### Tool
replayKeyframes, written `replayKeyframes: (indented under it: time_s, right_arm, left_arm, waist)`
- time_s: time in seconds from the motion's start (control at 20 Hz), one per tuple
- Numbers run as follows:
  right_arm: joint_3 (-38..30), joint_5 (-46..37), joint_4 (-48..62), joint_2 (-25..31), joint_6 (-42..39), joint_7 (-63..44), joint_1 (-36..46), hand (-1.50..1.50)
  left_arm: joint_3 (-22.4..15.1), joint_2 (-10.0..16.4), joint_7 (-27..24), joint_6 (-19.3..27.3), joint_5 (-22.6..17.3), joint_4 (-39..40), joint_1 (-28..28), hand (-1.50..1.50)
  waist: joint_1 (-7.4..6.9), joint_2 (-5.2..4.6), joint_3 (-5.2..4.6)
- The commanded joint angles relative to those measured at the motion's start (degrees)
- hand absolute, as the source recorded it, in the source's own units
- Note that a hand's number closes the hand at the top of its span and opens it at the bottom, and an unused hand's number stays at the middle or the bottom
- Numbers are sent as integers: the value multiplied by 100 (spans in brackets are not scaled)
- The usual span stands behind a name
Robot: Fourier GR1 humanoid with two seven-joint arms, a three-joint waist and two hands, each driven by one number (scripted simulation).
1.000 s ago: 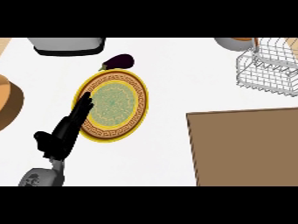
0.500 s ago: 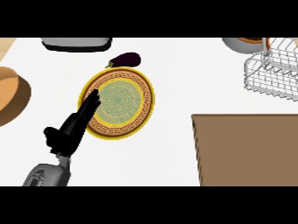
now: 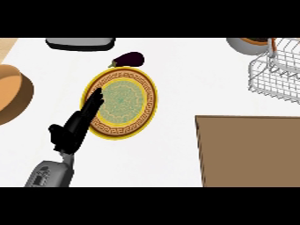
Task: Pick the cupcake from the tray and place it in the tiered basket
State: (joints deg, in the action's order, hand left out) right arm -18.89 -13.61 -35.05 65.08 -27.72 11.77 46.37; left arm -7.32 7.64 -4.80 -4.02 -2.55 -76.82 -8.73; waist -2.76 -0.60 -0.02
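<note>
Head view, and nearest to us the left hand [image 3: 71, 132] is coming in from the lower left on its grey forearm, fingers straight and held together, gripping nothing, their long line pointing up and to the right with the tips lying over the left rim of the patterned plate [image 3: 129, 103]. The right hand is not showing at all. Across the plate, well off to the hand's right, the brown tray [image 3: 259, 151] is sitting at the lower right, and no cupcake is showing on the part in view (so I cannot say where the cupcake is lying). Further back an aubergine [image 3: 129, 58] is resting just beyond the plate. Farthest off, at the upper right, the wire tiered basket [image 3: 285, 74] is standing with a round orange-filled thing [image 3: 246, 44] just beside it, too cut off to name. My judgement: tray and basket both lie rightward, so the unseen right hand looks better placed.
</note>
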Motion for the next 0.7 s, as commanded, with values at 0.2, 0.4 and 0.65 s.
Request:
replayKeyframes:
  time_s: [0.2, 0.4, 0.65]
  right_arm:
    - [645, -581, 528, -827, 213, -585, 1443, 150]
    - [890, -858, 786, -1262, 281, -734, 1879, 150]
    - [922, -1061, 1279, -1663, 644, -540, 2059, 150]
  left_arm:
    - [115, 63, -63, -76, -10, -52, -15, 0]
    - [117, -121, -115, -7, 9, 217, -130, 0]
    - [143, 126, -119, -224, -38, -213, 301, 0]
  waist:
    - [-11, -7, 3]
    - [43, -8, 1]
    - [23, -6, 6]
